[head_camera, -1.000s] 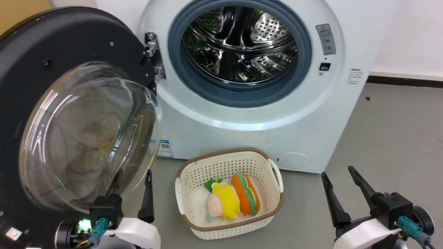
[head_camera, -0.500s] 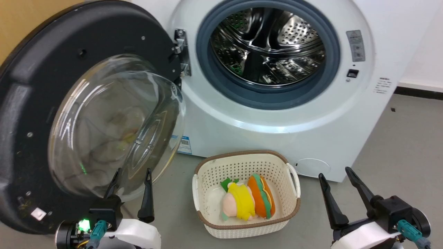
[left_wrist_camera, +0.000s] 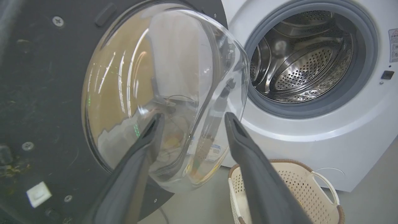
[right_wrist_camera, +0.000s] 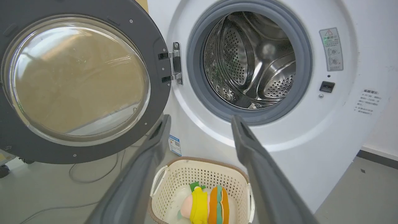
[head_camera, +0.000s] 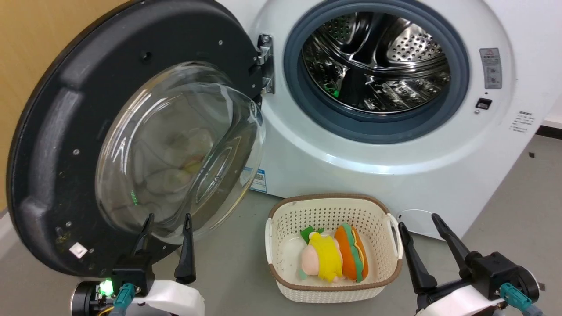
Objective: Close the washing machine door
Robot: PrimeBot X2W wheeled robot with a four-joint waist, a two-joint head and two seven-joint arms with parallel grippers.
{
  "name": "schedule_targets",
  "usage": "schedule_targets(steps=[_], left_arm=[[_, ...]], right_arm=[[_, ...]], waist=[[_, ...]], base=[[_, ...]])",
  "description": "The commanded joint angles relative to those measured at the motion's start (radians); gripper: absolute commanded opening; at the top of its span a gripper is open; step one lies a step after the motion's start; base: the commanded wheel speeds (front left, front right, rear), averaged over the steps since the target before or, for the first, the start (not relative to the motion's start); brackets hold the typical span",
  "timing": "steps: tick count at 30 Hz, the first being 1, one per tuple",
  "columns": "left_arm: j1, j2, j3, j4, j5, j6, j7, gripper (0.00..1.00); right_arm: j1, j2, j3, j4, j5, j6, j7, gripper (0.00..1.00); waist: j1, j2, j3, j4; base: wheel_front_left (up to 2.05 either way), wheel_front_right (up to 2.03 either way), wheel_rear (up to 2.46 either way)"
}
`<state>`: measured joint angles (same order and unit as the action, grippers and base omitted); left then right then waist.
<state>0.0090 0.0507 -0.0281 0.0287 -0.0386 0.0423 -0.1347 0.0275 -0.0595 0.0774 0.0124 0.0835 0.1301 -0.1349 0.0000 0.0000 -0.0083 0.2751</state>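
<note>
Two empty grippers, left gripper and right gripper, hover with fingers spread wide. The washing machine door stands swung wide open, left of the washing machine; closing apparently has not yet begun.

The head view's top edge cuts off the washing machine; print on its grey label is too small to read.
</note>
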Motion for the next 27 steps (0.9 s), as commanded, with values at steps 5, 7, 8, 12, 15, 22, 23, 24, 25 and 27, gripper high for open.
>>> schedule_targets(steps=[5, 7, 8, 12, 15, 22, 23, 24, 25, 27], left_arm=[[0.018, 0.000, 0.003, -0.004, -0.009, 0.013, -0.018, 1.00], [0.019, 0.000, 0.002, -0.007, -0.012, 0.017, -0.022, 1.00], [0.020, 0.000, 0.002, -0.009, -0.012, 0.018, -0.024, 1.00], [0.025, 0.000, 0.002, -0.015, -0.015, 0.026, -0.033, 1.00], [0.029, 0.000, 0.002, -0.019, -0.017, 0.030, -0.039, 1.00], [0.035, 0.000, 0.004, -0.027, -0.023, 0.041, -0.054, 1.00], [0.036, 0.000, 0.004, -0.028, -0.024, 0.042, -0.056, 1.00], [0.037, 0.000, 0.004, -0.029, -0.025, 0.044, -0.058, 1.00], [0.038, 0.000, 0.004, -0.030, -0.026, 0.045, -0.060, 1.00], [0.039, 0.000, 0.002, -0.032, -0.029, 0.048, -0.064, 1.00]], right_arm=[[0.000, -0.011, 0.018, 0.009, 0.017, 0.000, -0.018, 1.00], [-0.003, -0.013, 0.022, 0.012, 0.020, 0.000, -0.022, 1.00], [-0.005, -0.014, 0.025, 0.013, 0.022, 0.000, -0.024, 1.00], [-0.013, -0.018, 0.036, 0.019, 0.029, 0.000, -0.033, 1.00], [-0.019, -0.020, 0.045, 0.023, 0.035, 0.000, -0.039, 1.00], [-0.027, -0.025, 0.064, 0.031, 0.047, 0.000, -0.054, 1.00], [-0.029, -0.025, 0.067, 0.032, 0.049, 0.000, -0.056, 1.00], [-0.030, -0.026, 0.069, 0.033, 0.050, 0.000, -0.058, 1.00], [-0.031, -0.027, 0.071, 0.034, 0.052, 0.000, -0.060, 1.00], [-0.033, -0.029, 0.076, 0.036, 0.055, 0.000, -0.064, 1.00]], waist=[[0.0000, 0.0000, 0.004, 0.026], [0.0000, 0.0000, 0.005, 0.035], [0.0000, 0.0000, 0.006, 0.040], [0.0000, 0.0000, 0.008, 0.057], [0.0000, 0.0000, 0.010, 0.071], [0.0000, 0.0000, 0.015, 0.103], [0.0000, 0.0000, 0.016, 0.107], [0.0000, 0.0000, 0.016, 0.112], [0.0000, 0.0000, 0.017, 0.116], [0.0000, 0.0000, 0.018, 0.126]], base=[[0.00, 0.00, 0.00], [0.00, 0.00, 0.00], [0.00, 0.00, 0.00], [0.00, 0.00, 0.00], [0.00, 0.00, 0.00], [0.00, 0.00, 0.00], [0.00, 0.00, 0.00], [0.00, 0.00, 0.00], [0.00, 0.00, 0.00], [0.00, 0.00, 0.00]])
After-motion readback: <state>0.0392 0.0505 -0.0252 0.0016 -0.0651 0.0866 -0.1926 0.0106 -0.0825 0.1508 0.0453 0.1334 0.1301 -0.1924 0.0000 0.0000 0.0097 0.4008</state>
